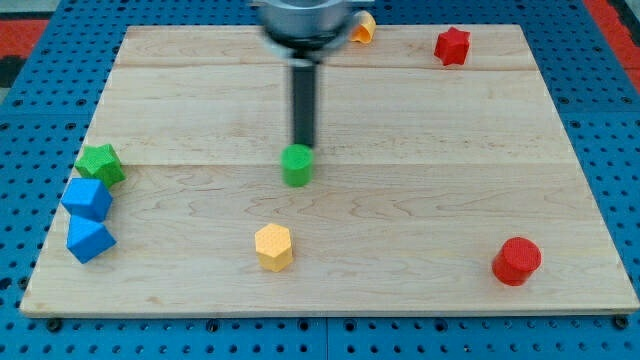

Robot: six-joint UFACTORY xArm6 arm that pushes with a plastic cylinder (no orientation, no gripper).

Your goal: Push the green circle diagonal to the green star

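Underneath, pale wooden board point(420, 120), blue pegboard point(40, 40).

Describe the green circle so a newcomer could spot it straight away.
Start at the wooden board and look near its middle, just below my tip. There sits the green circle, a short round cylinder. The only other green block, the green star, is spiky and sits at the view's left edge.

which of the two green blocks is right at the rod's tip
The green circle block near the board's middle: my tip sits right at its top edge. The green star block lies far off by the view's left edge.
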